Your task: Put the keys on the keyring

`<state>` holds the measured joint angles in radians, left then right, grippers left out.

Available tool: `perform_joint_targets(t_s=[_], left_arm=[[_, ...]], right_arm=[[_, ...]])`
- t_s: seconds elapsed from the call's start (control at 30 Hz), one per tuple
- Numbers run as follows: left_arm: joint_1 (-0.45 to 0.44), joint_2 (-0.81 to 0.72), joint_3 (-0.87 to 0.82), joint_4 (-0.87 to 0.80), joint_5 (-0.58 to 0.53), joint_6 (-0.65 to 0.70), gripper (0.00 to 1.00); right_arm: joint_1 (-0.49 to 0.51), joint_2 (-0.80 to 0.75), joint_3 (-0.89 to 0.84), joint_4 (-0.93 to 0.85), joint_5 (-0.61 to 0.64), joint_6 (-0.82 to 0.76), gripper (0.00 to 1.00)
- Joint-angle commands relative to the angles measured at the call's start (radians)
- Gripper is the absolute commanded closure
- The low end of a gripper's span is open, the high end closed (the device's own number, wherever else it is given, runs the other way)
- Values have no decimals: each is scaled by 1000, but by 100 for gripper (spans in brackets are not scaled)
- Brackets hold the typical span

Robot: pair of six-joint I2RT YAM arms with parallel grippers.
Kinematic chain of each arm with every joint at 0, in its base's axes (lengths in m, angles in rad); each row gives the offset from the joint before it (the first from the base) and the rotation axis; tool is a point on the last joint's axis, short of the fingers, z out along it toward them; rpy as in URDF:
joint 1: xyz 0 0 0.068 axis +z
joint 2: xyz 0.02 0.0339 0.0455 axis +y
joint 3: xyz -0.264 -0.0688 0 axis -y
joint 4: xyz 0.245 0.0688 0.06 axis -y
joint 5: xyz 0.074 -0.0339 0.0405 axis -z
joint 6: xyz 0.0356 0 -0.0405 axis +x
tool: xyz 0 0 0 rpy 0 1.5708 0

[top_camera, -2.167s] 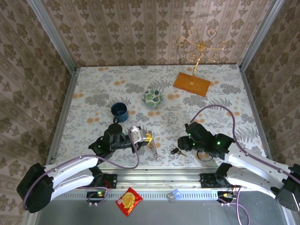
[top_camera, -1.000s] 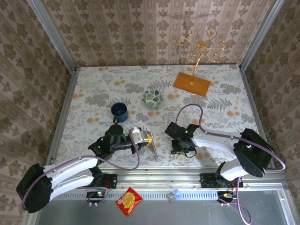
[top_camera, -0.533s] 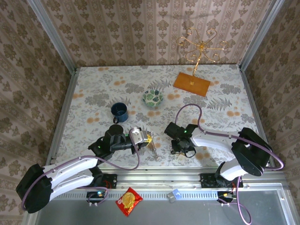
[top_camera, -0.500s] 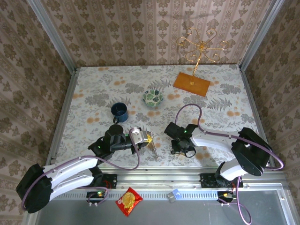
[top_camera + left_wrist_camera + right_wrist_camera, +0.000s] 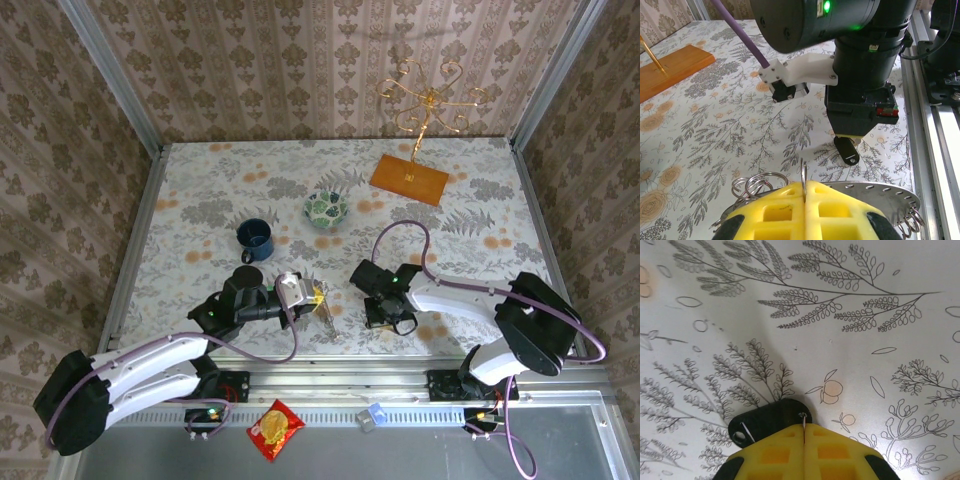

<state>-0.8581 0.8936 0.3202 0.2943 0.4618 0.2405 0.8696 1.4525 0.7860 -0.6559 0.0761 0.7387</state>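
My left gripper (image 5: 316,297) (image 5: 805,186) is shut on a thin wire ring (image 5: 804,172) that stands upright between its yellow fingers. Under them lies the flat grey keyring (image 5: 885,194) (image 5: 326,318), with more wire rings (image 5: 756,182) at its edge. A short way to the right, my right gripper (image 5: 385,318) (image 5: 804,427) points down at the table. It is shut on the metal blade of a black-headed key (image 5: 765,423) (image 5: 847,150). The key's head lies flat on the table just past the fingertips.
A blue mug (image 5: 256,240) and a green-patterned bowl (image 5: 326,209) stand behind the arms. A wooden base (image 5: 410,180) (image 5: 670,72) with a golden stand (image 5: 428,95) is at the back right. A snack packet (image 5: 275,428) lies below the front rail.
The right gripper's jaws have closed on the black key's blade. About two seconds ago that arm was farther right and the key lay free. The left arm has stayed still.
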Motion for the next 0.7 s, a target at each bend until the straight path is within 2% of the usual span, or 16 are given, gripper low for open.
perform_joint_targets(t_s=[0.0,0.2,0.3,0.47,0.67], left_arm=[[-9,-15,40,-21,-17,-9,100],[-13,-2,77,-64,-54,-66,100],[-15,10,101,-85,-58,-87,100],[-19,33,133,-104,-60,-115,100],[-28,38,151,-114,-51,-116,100]], right_arm=[[14,-135,16,23,31,-88,100],[21,-379,-98,272,-5,-280,100],[20,-441,-124,370,-52,-396,100],[22,-470,-137,472,-169,-573,100],[22,-466,-162,585,-236,-654,100]])
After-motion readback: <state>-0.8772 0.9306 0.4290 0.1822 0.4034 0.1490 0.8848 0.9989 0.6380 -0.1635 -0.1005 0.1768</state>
